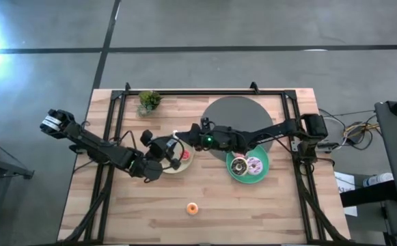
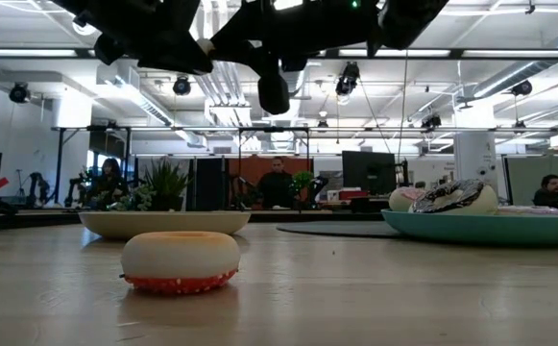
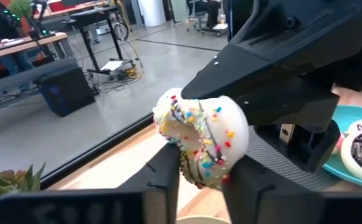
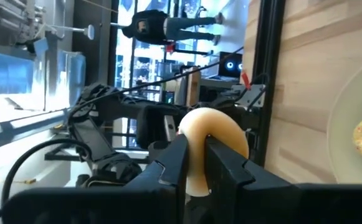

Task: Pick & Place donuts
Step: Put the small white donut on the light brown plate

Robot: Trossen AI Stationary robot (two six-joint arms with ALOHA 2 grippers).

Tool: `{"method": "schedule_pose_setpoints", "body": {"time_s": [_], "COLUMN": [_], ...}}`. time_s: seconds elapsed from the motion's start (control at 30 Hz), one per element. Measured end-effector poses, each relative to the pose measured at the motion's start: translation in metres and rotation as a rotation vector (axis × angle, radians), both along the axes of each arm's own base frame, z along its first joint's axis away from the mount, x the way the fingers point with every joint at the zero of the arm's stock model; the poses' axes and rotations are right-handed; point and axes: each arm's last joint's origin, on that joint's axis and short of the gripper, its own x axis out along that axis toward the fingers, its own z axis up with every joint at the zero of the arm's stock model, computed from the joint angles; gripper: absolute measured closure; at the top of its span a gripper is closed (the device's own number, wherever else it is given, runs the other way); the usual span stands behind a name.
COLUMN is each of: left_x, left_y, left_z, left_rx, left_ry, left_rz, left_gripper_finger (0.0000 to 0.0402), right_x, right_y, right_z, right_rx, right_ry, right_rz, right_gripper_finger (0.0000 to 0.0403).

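Donuts: three on teal plate [image 1: 240, 175], one held by both grippers.

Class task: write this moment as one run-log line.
left end effector: shut on white sprinkled toy donut | right end effector: shut on the same toy donut | both above cream plate

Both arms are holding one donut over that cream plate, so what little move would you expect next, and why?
Probably the left gripper lets go: its fingers pinch a sprinkled donut above the cream plate. The right gripper, close alongside, grips the same donut and can take it.
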Motion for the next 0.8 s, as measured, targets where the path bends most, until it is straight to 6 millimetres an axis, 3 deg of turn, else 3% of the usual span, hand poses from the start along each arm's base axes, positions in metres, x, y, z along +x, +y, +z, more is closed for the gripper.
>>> {"method": "schedule_pose_setpoints", "body": {"time_s": [0.2, 0.37, 0.53, 0.8], "left_x": [0.0, -0.002, -0.007, -0.027], "left_y": [0.0, 0.0, 0.001, 0.004], "left_z": [0.0, -0.002, -0.012, -0.041], "left_rx": [-0.003, -0.002, -0.038, -0.192], "left_ry": [0.01, 0.053, 0.171, 0.383], "left_rz": [-0.015, -0.041, -0.107, -0.138], "left_gripper_finger": [0.0389, 0.0393, 0.0387, 0.0386], "right_x": [0.0, -0.003, -0.015, -0.064], "right_y": [-0.003, -0.012, -0.019, -0.026], "right_z": [0.0, 0.0, -0.006, 0.041], "right_rx": [-0.061, -0.145, -0.259, -0.464], "right_ry": [0.022, 0.096, 0.31, 0.564], "right_rz": [0.004, 0.114, 0.25, 0.117], "right_gripper_finger": [0.0315, 0.0246, 0.0198, 0.0188]}}
